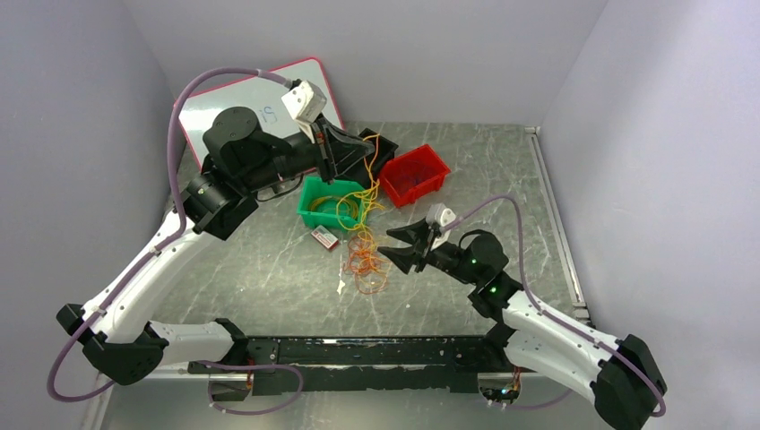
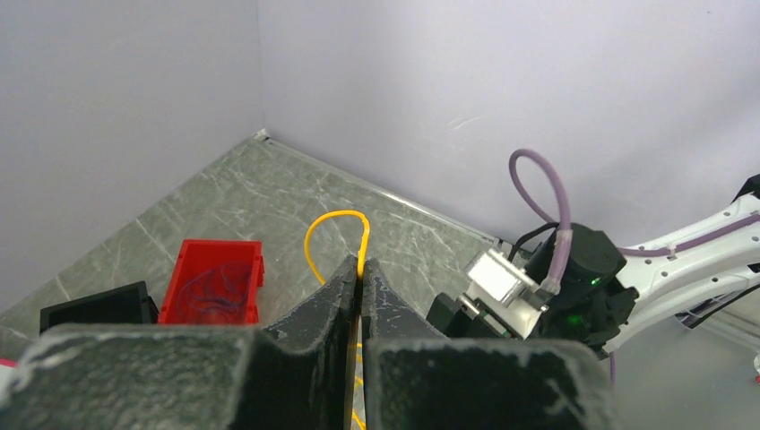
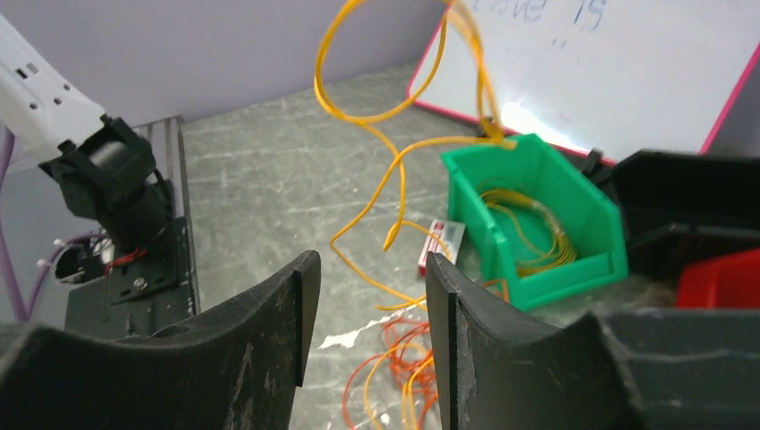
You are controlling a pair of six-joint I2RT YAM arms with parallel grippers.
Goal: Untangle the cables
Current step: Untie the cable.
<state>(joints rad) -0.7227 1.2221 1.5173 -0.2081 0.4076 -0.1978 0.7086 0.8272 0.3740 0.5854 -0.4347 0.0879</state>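
My left gripper [image 1: 366,148] is raised over the back of the table and shut on a yellow cable [image 1: 362,195]. The strand hangs from it toward the green bin [image 1: 312,213]. In the left wrist view the jaws [image 2: 360,270] pinch the yellow cable [image 2: 315,231], which loops out above them. A tangle of orange and red cables [image 1: 366,262] lies on the table. My right gripper [image 1: 402,247] is open and empty just right of that tangle. In the right wrist view its jaws [image 3: 372,273] frame the orange loops [image 3: 401,351], with the lifted yellow cable [image 3: 396,184] hanging ahead.
A red bin [image 1: 414,175] and a black bin [image 1: 384,152] stand at the back, right of the green bin, which holds coiled yellow cable [image 3: 538,235]. A small red and white box [image 1: 324,237] and a white scrap [image 1: 341,287] lie near the tangle. A whiteboard [image 1: 242,103] leans on the back wall.
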